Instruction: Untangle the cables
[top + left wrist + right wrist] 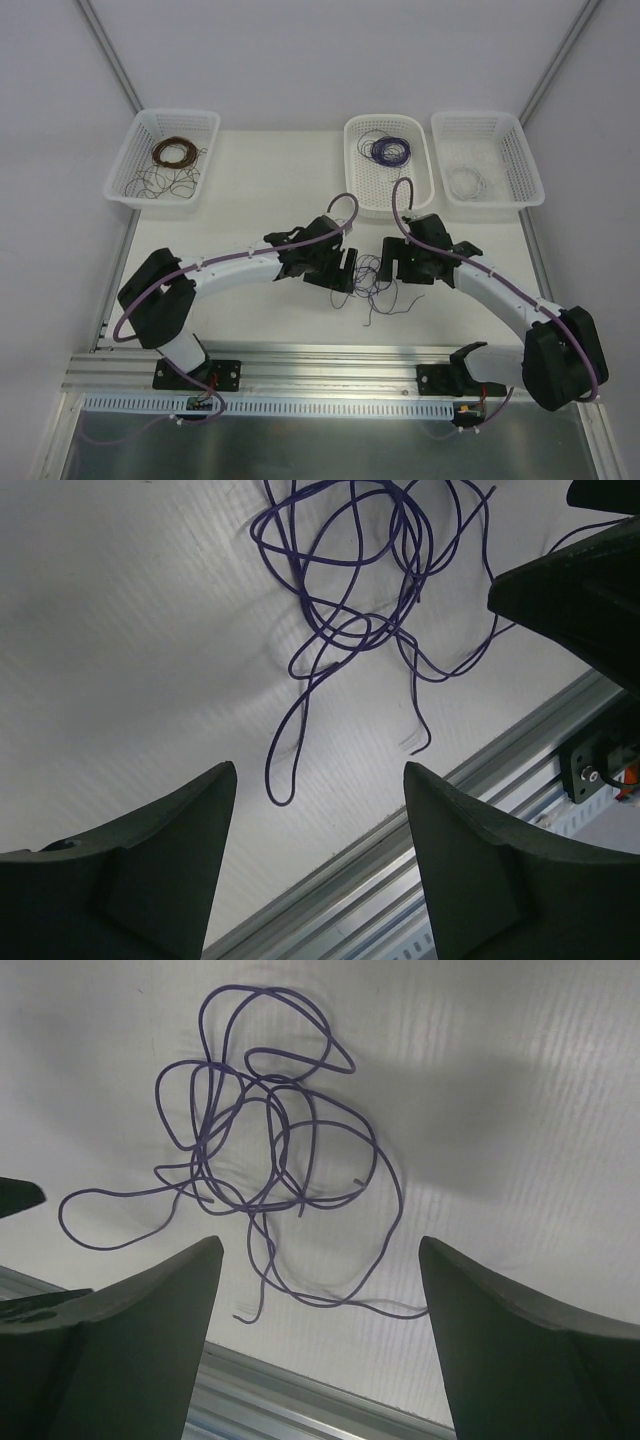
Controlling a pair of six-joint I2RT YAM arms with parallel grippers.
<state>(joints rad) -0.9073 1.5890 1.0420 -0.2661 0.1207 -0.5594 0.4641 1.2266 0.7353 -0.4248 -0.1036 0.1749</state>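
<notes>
The cables (374,283), a loose purple tangle, lie on the white counter (260,310) between the two arms. The left claw (346,268) and right claw (396,263) flank the tangle, each spread apart and gripping nothing.
</notes>
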